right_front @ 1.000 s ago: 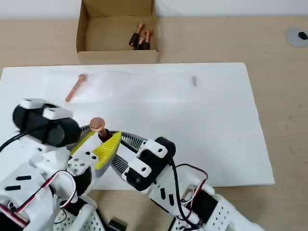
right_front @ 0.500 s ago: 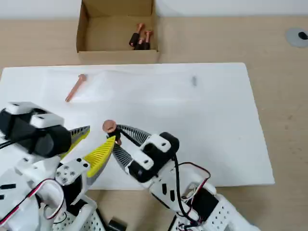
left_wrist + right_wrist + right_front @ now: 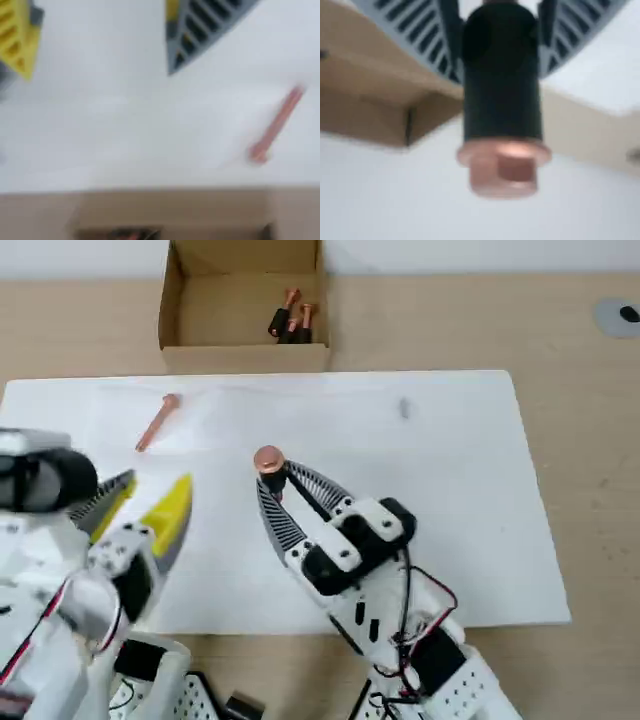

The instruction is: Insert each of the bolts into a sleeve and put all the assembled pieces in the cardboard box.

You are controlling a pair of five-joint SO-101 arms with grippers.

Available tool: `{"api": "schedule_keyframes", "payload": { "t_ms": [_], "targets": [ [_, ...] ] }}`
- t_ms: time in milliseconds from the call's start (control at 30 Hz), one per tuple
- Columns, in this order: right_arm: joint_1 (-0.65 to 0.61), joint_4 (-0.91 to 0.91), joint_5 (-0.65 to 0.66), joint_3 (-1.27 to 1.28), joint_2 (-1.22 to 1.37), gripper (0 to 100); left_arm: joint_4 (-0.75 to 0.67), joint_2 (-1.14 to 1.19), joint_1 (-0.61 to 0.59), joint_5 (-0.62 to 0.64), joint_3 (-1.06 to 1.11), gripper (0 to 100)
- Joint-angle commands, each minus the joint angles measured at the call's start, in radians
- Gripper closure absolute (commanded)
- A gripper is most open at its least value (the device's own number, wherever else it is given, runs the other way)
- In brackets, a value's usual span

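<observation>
- Underneath everything, a tan wooden table (image 3: 590,440), with a pale strip of wall (image 3: 450,255) along its far edge.
- Spread flat over most of the table, a white sheet (image 3: 430,500).
- Near the sheet's far edge, a small grey mark (image 3: 404,408), too small to read.
- At the table's far right corner, a grey round disc (image 3: 618,315) with a dark spot on it.
- Just beyond the sheet's far edge, an open cardboard box (image 3: 172,310).
- Inside the box, by its right wall, a bunch of assembled pieces (image 3: 290,320): black sleeves with copper bolt heads.
- On the far left part of the sheet, a loose bolt (image 3: 157,422), copper, lying at a slant and apart from everything else.
- Over the middle of the sheet, the right gripper (image 3: 274,478), with grey ribbed fingers clamped on a black sleeve (image 3: 502,75) that has a bolt through it.
- Past the fingertips, on the side toward the box, the copper bolt head (image 3: 268,459) sticking out of that sleeve.
- Over the sheet's left side, near the loose bolt, the left gripper (image 3: 152,485), with one yellow finger and one grey, spread wide apart.
</observation>
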Motion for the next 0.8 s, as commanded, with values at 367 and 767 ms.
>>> {"api": "schedule_keyframes", "payload": {
  "t_ms": [367,767],
  "targets": [
    [0.2,-0.078,-0.094,-0.846,1.024,98.9,-0.141,0.015,-0.328,-0.187,0.242,81],
    [0.334,-0.078,-0.094,-1.455,1.845,98.9,-0.244,0.015,-0.382,-0.203,0.361,81]
  ]
}}
